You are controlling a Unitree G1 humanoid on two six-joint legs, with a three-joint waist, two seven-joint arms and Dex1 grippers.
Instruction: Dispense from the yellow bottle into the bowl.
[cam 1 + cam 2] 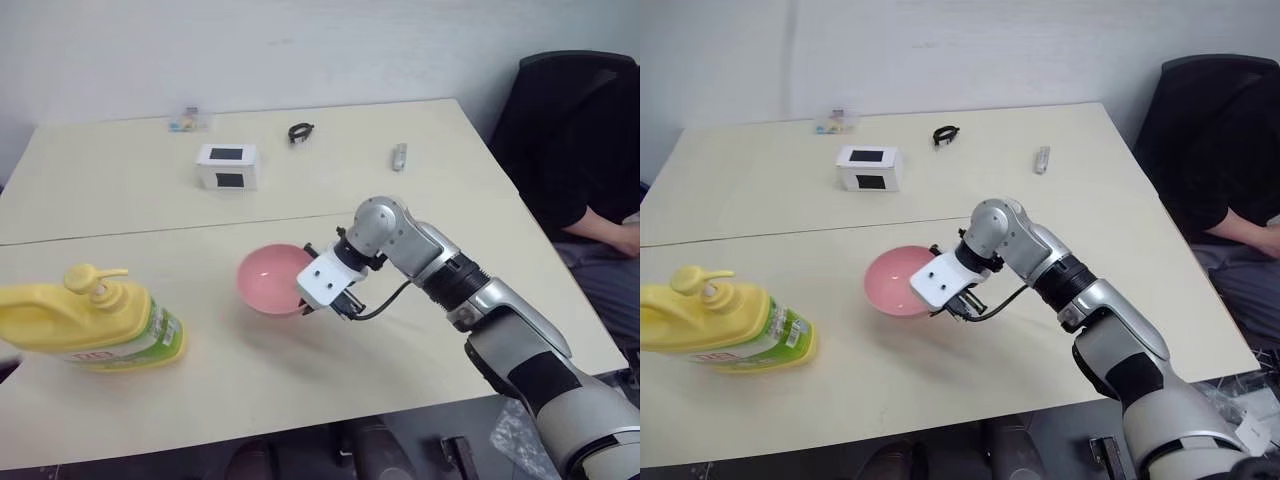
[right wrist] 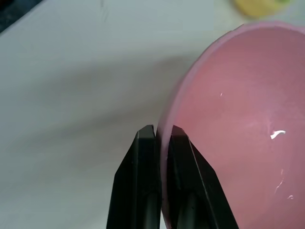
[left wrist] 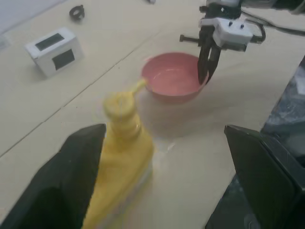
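Right pincer point(image 2: 162, 133): clenched on the rim of the bowl, one black finger outside the wall and one inside.
Left pincer point(image 3: 162, 157): let go, its two black fingers point(image 3: 71, 176) stand wide apart, with the bottle showing between them and touching neither.
Bowl point(image 1: 268, 279): small, round, pink and smooth. It is held a little above the table near the middle of the front edge, with the bottle to its left and a bare stretch of table between them.
Inside the bowl: a few small shiny spots on the pink bottom; I cannot tell what they are.
Bottle point(image 1: 95, 325): big and yellow, shaped like a jug with a handle. It has a yellow pump on top and a green and white label with red letters. It stands at the front left of the table, and its pump spout points toward the bowl.
Inside the bottle: cannot tell, the plastic hides it.
Table point(image 1: 130, 190): pale and wide, with a seam running across it.
White box point(image 1: 228, 166): small, with dark patches, farther back on the table.
Black ring point(image 1: 300, 132): small, lies behind the box, to its right.
Grey stick point(image 1: 398, 156): small, lies farther right.
Person point(image 1: 600, 230): in dark clothes, sits by the right side of the table.
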